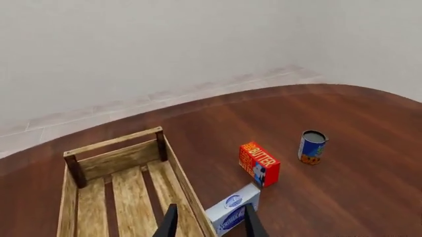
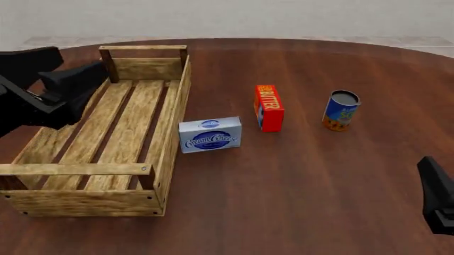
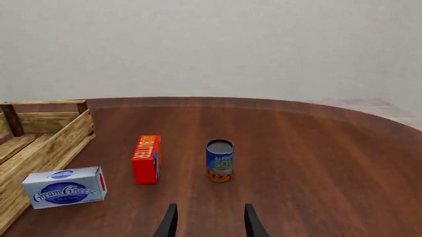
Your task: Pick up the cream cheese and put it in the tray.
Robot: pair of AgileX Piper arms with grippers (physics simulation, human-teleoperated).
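The cream cheese box (image 2: 210,135) stood on the wooden table (image 2: 298,186) just beside the tray's (image 2: 85,202) long right wall, not in the tray. The butter box (image 2: 269,108) stood near the cream cheese, farther from the tray, and the soup can (image 2: 341,110) beyond that. The left gripper (image 1: 209,224) hung over the tray, jaws spread, holding nothing. The right gripper (image 3: 209,223) was well apart from the tray, jaws likewise spread and empty.

The front view's edges cut off both arms, and the left wrist view crops the tray (image 1: 118,160) and cream cheese (image 1: 232,211).
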